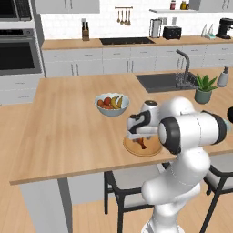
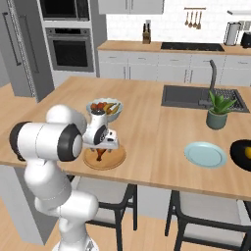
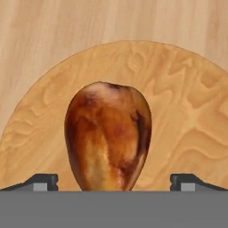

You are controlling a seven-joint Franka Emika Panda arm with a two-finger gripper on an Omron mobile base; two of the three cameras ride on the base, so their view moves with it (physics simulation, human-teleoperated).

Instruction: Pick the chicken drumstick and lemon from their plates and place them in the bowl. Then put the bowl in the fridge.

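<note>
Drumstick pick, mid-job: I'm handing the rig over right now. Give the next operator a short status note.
Hand: open, fingers on either side of the chicken drumstick, nothing gripped yet.
The drumstick lies on the wooden plate at the island's near edge.
The blue-green plate is bare; the lemon appears to sit in the black bowl at the far right.
Done: probably the lemon.
Left: grip the drumstick, move it to the bowl, carry the bowl to the fridge.

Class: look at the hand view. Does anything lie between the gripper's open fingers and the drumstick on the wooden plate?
Nothing visible does. The drumstick lies on the wooden plate, with the gripper open, one fingertip on each side of it and bare plate between.
</note>
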